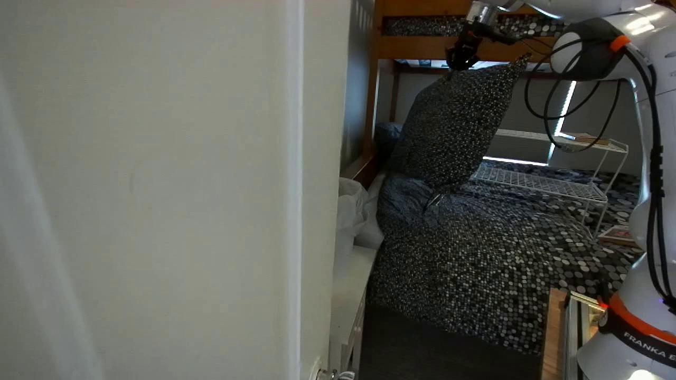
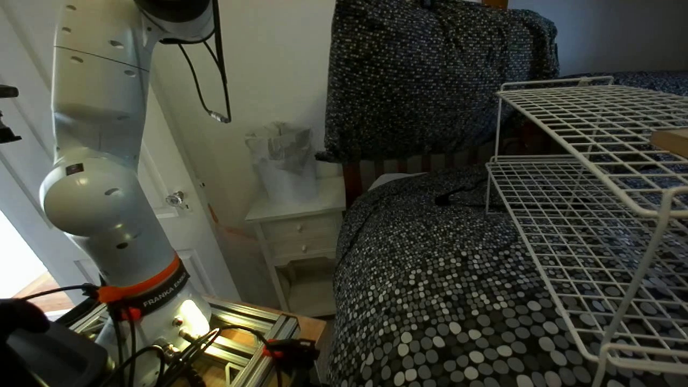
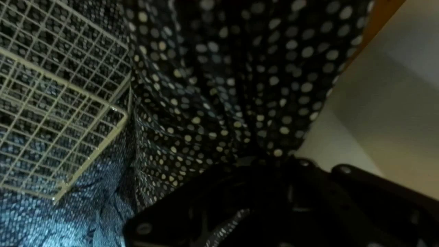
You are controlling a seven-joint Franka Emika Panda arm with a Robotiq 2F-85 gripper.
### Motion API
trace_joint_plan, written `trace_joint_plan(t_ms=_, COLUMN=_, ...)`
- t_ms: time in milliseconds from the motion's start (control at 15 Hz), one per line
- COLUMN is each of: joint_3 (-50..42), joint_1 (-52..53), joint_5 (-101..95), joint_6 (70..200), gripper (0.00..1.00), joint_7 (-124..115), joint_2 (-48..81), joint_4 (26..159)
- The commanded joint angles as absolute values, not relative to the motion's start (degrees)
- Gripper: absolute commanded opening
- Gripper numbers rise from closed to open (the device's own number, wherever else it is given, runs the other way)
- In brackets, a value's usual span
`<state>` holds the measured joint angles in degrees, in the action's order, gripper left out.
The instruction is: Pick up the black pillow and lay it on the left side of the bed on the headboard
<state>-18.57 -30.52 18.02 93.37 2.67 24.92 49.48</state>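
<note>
Where the bed (image 1: 465, 258) ends, its headboard (image 2: 352, 180) shows brown wood; a wire rack (image 1: 544, 184) stands on the bed. Black pillow (image 1: 458, 121) hangs tilted above the bed, near its headboard end. Gripper (image 1: 455, 64) is clamped on the pillow's gathered top edge. Judged step: placing. To do it well: keep clear of the rack, lower slowly at the bed's left side until the bottom edge seats, lean it toward the headboard, then release.

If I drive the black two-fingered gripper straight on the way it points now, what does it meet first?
The gripper points down into the large black speckled fabric pillow it holds, so that comes first; beyond it, probably the dark dotted bed cover, though depth is unclear.
</note>
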Motion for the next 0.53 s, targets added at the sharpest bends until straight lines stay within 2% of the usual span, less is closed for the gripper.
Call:
trace_joint_plan(t_ms=0, joint_3=-18.56, joint_1=-30.84, joint_5=18.25, joint_6=96.56, gripper=0.08, joint_7=2.67, joint_2=25.94, joint_4=49.54)
trace_joint_plan(t_ms=467, joint_3=-18.56, joint_1=-31.39, joint_5=18.33, joint_6=99.95, gripper=0.08, joint_7=2.67, joint_2=28.13, joint_4=49.31)
